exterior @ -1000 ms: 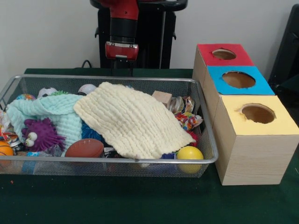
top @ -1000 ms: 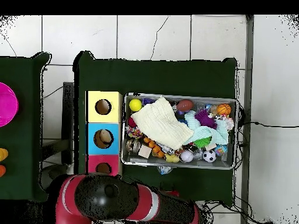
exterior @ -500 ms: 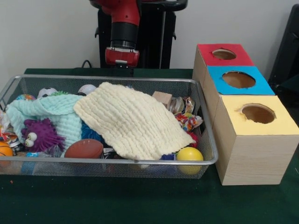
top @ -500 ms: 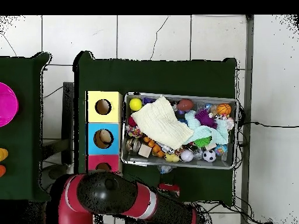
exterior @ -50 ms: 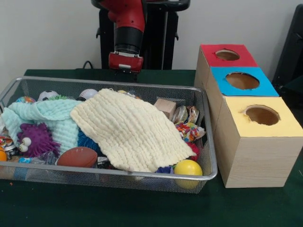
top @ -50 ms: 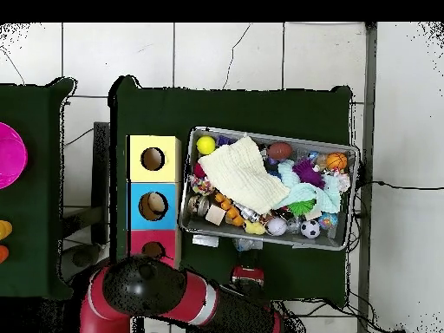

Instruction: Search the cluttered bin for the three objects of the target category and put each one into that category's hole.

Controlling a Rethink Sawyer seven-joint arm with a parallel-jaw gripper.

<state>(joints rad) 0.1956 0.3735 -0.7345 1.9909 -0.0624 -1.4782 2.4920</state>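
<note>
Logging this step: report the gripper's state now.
Gripper: behind the wire bin, fingers hidden; open or shut cannot be told.

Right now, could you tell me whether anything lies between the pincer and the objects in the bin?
Yes. The pincer hangs behind the bin's far rim, and the cream cloth drapes over the bin's middle, hiding whatever lies beneath. A mint cloth covers more beside it.

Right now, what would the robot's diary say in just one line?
phase: searching | hand: behind wire mesh bin, holding nothing seen | cream knitted cloth: covering toys | yellow ball: bin corner | holes: none being filled
</note>
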